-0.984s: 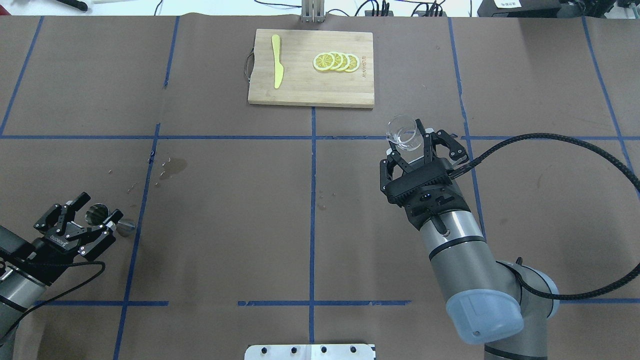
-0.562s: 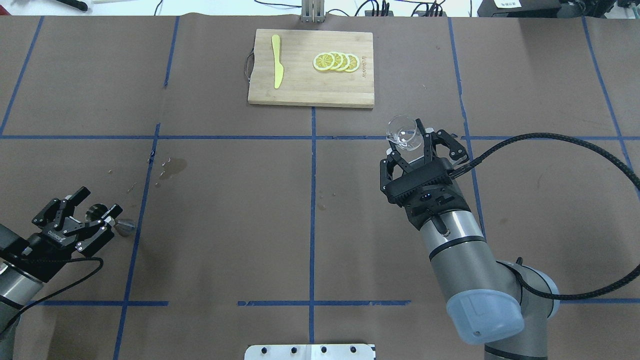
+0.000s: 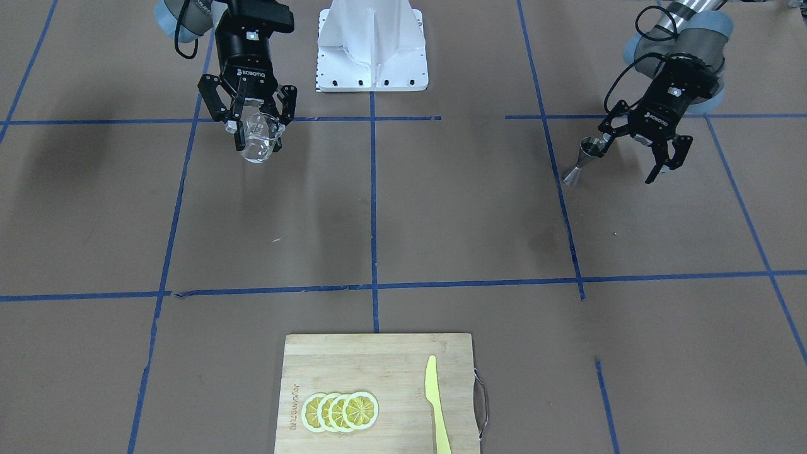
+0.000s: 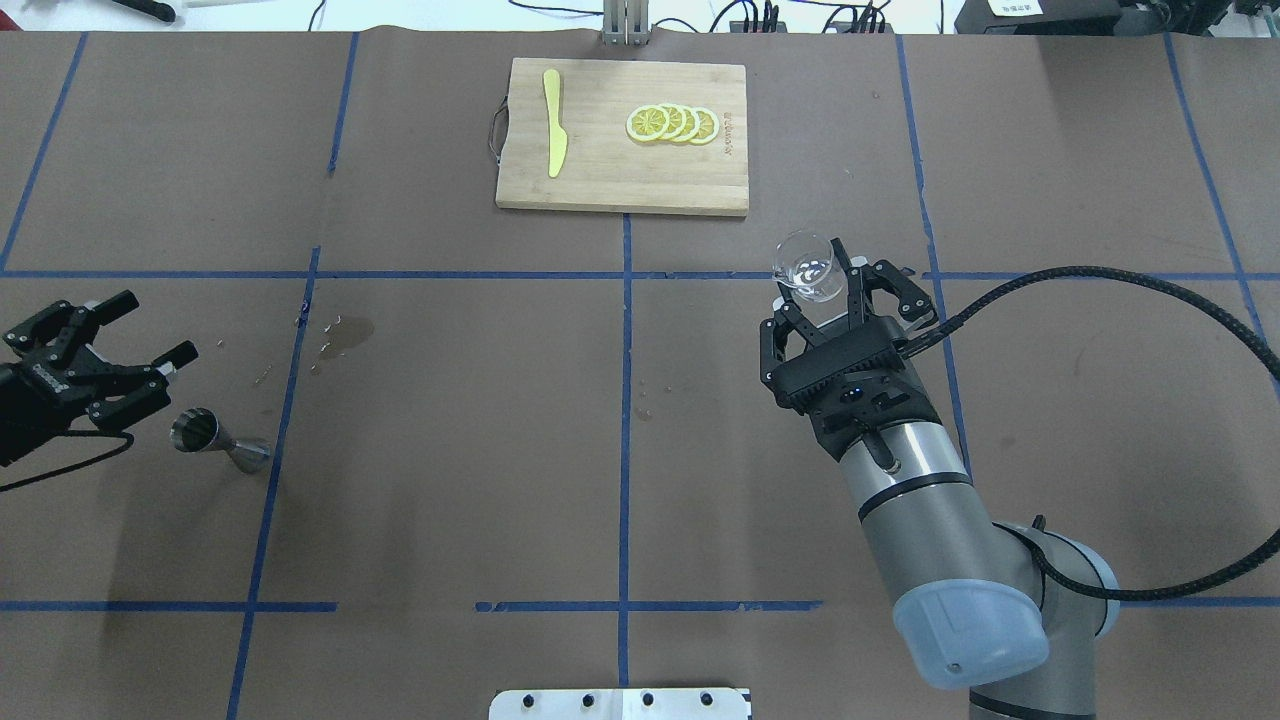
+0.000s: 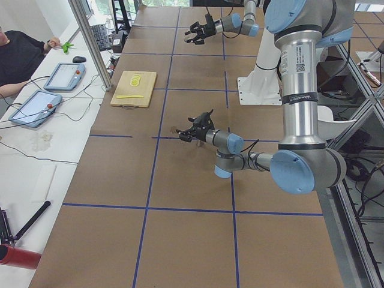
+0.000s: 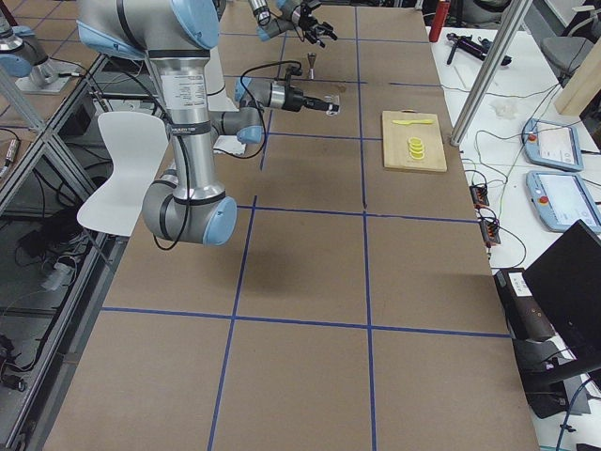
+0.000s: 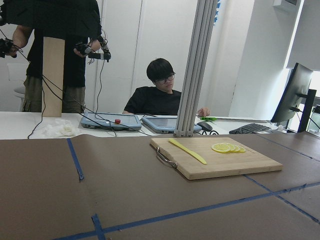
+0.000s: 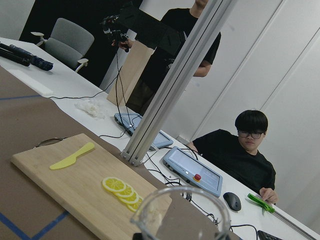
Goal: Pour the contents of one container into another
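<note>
Well, right fingers (image 4: pixel 852 290) clamp the clear cup (image 4: pixel 808 265), raised over the desk's (image 4: pixel 450 400) right side. Left fingers (image 4: pixel 108 304) are open, near the jigger (image 4: pixel 205 436), which stands free far left. Risk: the jigger is unheld and narrow-mouthed, so an off-centre pour spills, or a nudge topples it.

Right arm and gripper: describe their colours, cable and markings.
The right arm is silver-grey metal with black bands and a pale blue joint cap. A black braided cable runs to its wrist. The right gripper is black, two-fingered, with open linkages and white ROBOTIQ lettering.
</note>
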`<state>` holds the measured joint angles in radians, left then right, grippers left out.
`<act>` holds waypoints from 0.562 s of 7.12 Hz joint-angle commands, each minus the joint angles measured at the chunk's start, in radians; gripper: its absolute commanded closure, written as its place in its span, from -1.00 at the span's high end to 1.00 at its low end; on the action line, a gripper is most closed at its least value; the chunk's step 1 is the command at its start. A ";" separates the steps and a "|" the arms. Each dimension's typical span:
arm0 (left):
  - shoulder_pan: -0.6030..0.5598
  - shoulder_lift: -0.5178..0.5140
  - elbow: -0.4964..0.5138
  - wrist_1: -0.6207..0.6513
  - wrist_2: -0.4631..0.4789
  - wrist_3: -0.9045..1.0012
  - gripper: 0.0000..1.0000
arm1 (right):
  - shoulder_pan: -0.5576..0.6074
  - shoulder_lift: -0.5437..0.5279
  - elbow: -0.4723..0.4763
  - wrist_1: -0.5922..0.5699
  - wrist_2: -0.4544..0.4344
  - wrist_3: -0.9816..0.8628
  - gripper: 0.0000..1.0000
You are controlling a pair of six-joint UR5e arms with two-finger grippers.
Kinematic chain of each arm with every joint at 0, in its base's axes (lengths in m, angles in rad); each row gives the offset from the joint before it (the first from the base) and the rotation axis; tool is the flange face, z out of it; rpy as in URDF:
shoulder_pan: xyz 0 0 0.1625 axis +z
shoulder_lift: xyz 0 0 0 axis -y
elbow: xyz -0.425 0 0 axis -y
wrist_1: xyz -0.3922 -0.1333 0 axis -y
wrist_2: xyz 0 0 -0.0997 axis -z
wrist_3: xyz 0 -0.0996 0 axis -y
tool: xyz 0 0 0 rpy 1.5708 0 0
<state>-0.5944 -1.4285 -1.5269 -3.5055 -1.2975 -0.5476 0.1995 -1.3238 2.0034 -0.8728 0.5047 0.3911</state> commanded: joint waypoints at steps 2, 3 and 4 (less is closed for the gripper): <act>-0.237 -0.035 0.014 0.077 -0.119 -0.039 1.00 | 0.000 0.000 0.000 0.000 0.000 0.000 -1.00; -0.258 -0.041 0.014 0.075 -0.112 -0.095 1.00 | 0.000 0.000 0.000 0.000 0.000 0.000 -1.00; -0.301 -0.041 0.016 0.075 -0.118 -0.163 1.00 | 0.000 0.000 0.000 0.000 0.000 0.000 -1.00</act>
<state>-0.8501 -1.4657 -1.5126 -3.4308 -1.4164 -0.6386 0.1995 -1.3238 2.0034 -0.8728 0.5047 0.3912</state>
